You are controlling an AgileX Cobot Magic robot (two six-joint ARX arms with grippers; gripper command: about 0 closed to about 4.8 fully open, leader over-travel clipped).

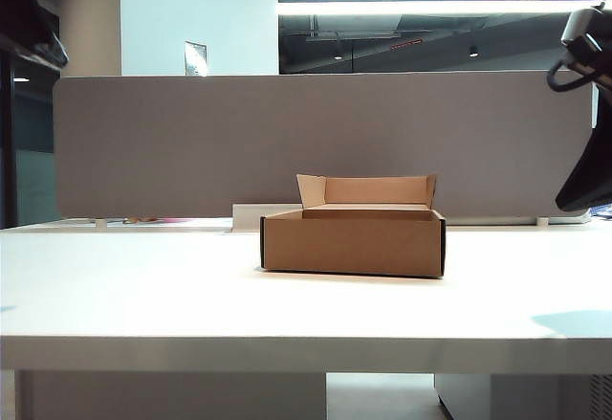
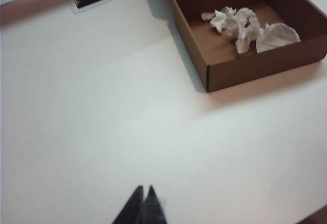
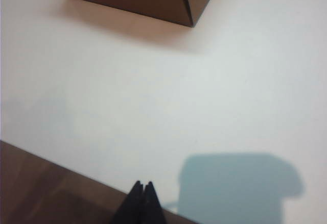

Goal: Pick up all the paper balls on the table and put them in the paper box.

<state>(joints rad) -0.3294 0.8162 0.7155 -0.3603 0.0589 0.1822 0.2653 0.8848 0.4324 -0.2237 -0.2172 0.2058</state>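
Wide white flat-topped table [image 1: 143,296]: no loose wads in any view | crumpled white paper balls [image 2: 245,25] inside low brown cardboard paper box [image 1: 354,241] | left gripper [image 2: 143,203], right gripper [image 3: 142,196]: jaws closed, empty, above table | judged: task apparently complete.

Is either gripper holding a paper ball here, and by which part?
Neither. The left gripper and right gripper are shut, empty, above the table; the paper balls lie in the paper box.

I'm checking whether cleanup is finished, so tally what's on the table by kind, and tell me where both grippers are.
Paper balls, in the box: about 3, clumped
Paper box: 1
Total: about 4
Left gripper: shut, empty, over bare table
Right gripper: shut, empty, near the table's edge
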